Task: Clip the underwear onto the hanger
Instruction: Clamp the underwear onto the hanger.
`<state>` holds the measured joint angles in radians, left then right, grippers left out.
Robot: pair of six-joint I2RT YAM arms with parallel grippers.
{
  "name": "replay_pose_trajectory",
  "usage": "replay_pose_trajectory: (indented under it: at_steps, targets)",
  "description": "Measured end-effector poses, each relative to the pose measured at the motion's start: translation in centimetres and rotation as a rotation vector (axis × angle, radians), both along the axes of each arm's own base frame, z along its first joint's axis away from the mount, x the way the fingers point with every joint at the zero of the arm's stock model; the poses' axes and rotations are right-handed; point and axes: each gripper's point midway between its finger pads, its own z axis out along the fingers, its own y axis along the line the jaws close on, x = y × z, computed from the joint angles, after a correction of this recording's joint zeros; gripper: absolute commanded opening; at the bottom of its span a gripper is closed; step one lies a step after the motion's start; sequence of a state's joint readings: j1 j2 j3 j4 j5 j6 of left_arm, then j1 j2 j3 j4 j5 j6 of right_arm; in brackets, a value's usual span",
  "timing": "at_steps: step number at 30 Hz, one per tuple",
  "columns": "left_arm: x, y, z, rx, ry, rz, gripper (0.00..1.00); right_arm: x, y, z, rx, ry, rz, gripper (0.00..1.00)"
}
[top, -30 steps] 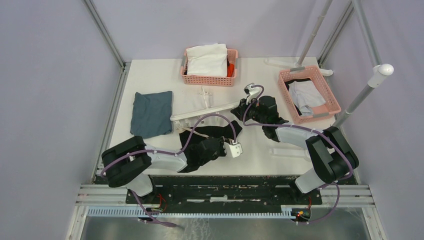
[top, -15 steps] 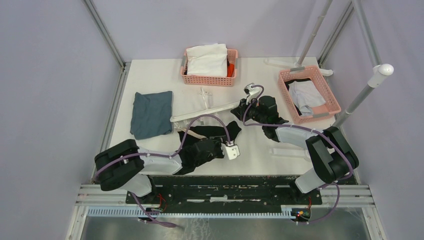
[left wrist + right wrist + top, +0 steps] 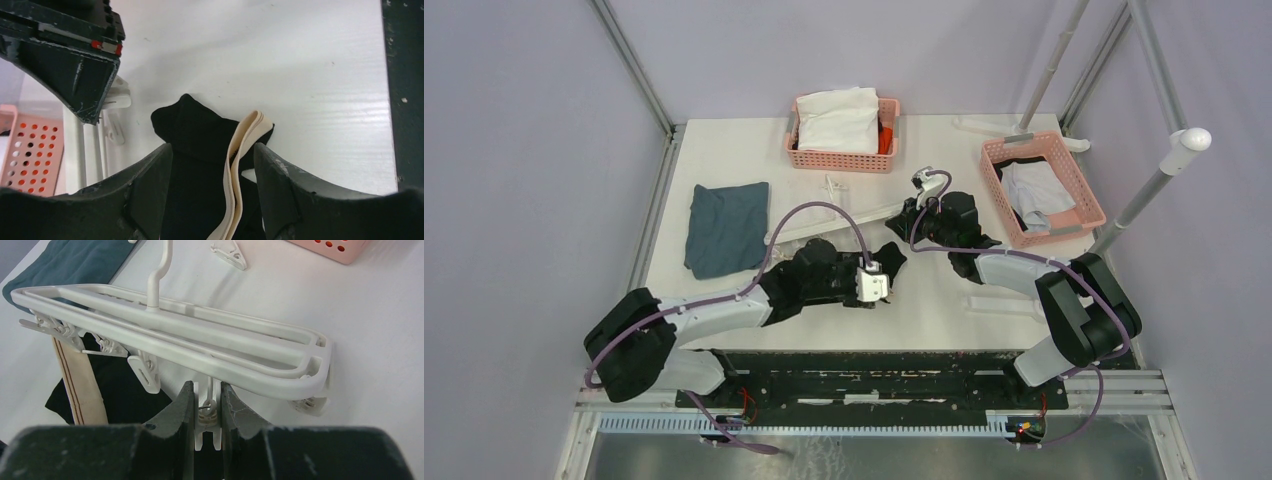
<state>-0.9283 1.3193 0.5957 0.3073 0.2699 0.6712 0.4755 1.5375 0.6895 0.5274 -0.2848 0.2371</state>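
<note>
The black underwear [image 3: 200, 135] with its beige waistband [image 3: 240, 165] lies bunched on the white table. My left gripper [image 3: 212, 150] is open, with one finger on each side of the cloth. From above, the left gripper [image 3: 860, 296] sits over the underwear [image 3: 890, 256], just in front of the hanger [image 3: 824, 227]. The white hanger [image 3: 200, 350] is held up off the table with its clips dangling. My right gripper [image 3: 207, 410] is shut on one clip [image 3: 207, 415] near the hanger's right end. Part of the underwear [image 3: 115, 387] lies under the hanger's left clips.
A pink basket [image 3: 839, 160] holding a white garment stands at the back. A second pink basket [image 3: 1056, 235] is at the right. A folded blue-grey cloth [image 3: 727, 227] lies at the left. A loose clip [image 3: 230, 254] rests behind the hanger. A slanted pole [image 3: 1159, 175] rises at the right.
My left gripper has opened, and the left arm has risen over the underwear. The right gripper has stayed still on the clip.
</note>
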Motion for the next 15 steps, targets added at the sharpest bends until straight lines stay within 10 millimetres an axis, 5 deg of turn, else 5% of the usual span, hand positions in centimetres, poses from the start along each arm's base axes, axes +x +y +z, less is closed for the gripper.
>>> replay_pose_trajectory:
  at_steps: [8,15]
  targets:
    - [-0.3,0.5,-1.2,0.085,0.078,-0.192,0.66,-0.1,0.0,-0.1,-0.002,0.005,0.0,0.0]
    - [-0.9,0.0,-4.7,0.147,0.16,-0.246,0.64,-0.1,0.0,-0.1,-0.004,0.005,0.001,0.0]
